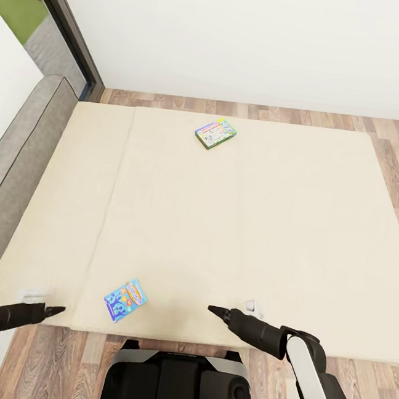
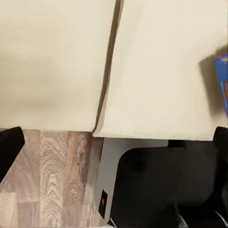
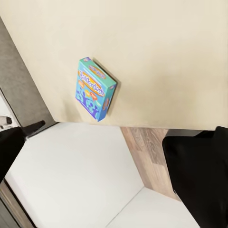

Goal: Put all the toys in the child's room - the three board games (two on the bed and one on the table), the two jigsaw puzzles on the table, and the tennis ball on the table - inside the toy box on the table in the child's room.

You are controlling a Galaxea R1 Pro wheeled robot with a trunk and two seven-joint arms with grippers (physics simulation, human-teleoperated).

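Lying near the bed (image 1: pixel 282 234) edge, blue board game (image 1: pixel 125 300)

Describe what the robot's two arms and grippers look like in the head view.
Both arms are mostly glossy black. The left gripper and right gripper end in slim, pointed black fingers. The right arm carries a white, rounded panel along its forearm. No cables or markings are visible.

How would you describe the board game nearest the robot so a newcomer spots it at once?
Start from the wide bed with two cream mattresses and go to its near edge. There, between the two end effectors and nearer the left end effector, lies a thin flat mostly blue board game box. The other, white-green-yellow board game box lies near the far edge.
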